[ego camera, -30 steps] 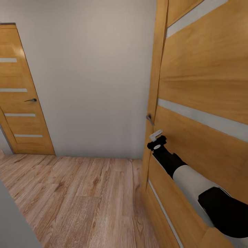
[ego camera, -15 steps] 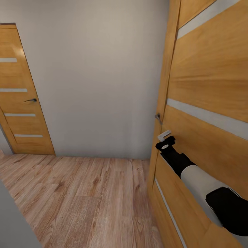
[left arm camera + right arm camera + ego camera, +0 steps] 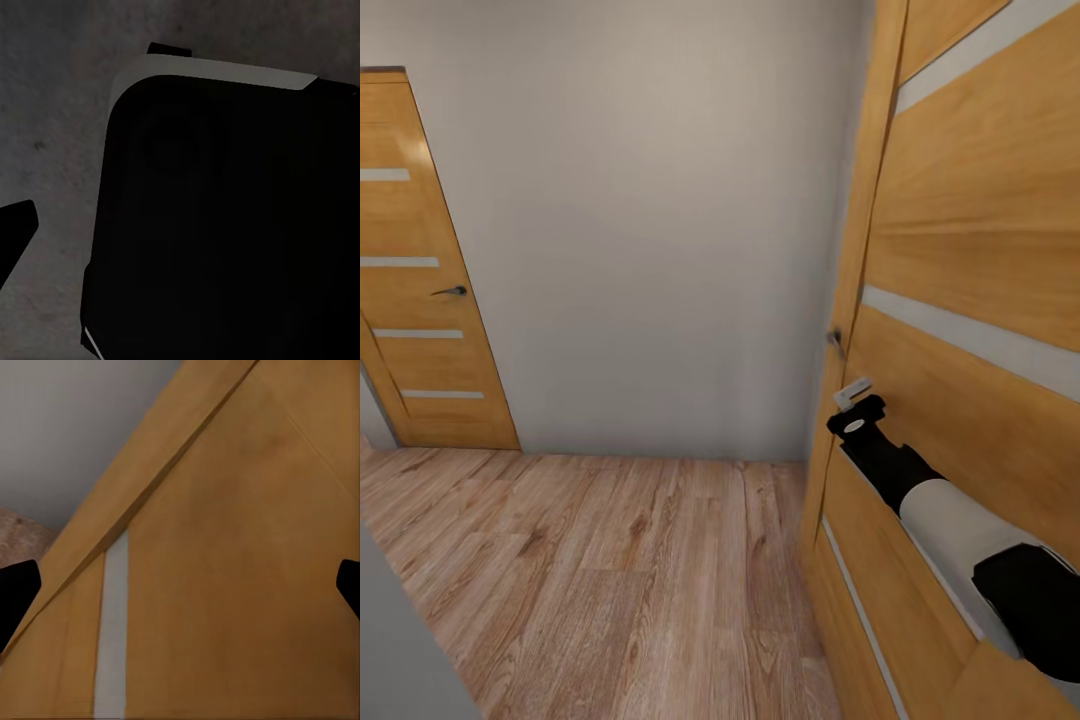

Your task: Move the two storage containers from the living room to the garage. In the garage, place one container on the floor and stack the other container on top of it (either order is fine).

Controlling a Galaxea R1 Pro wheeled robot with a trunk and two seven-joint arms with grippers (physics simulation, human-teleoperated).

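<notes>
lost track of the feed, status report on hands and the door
Right hand open, empty, against orange wooden door by its dark lever handle. Left hand state unclear. Light wood plank floor here.

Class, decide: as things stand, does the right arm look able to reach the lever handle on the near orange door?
Probably yes: the right gripper sits against the near orange door, just below its lever handle, with nothing between them.

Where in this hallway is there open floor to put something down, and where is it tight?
The wood plank floor lies bare between the grey wall ahead, the shut door at the left and the open door at the right. It is crowded at the right: the right arm reaches along that door's face, its end effector close below the door handle.
</notes>
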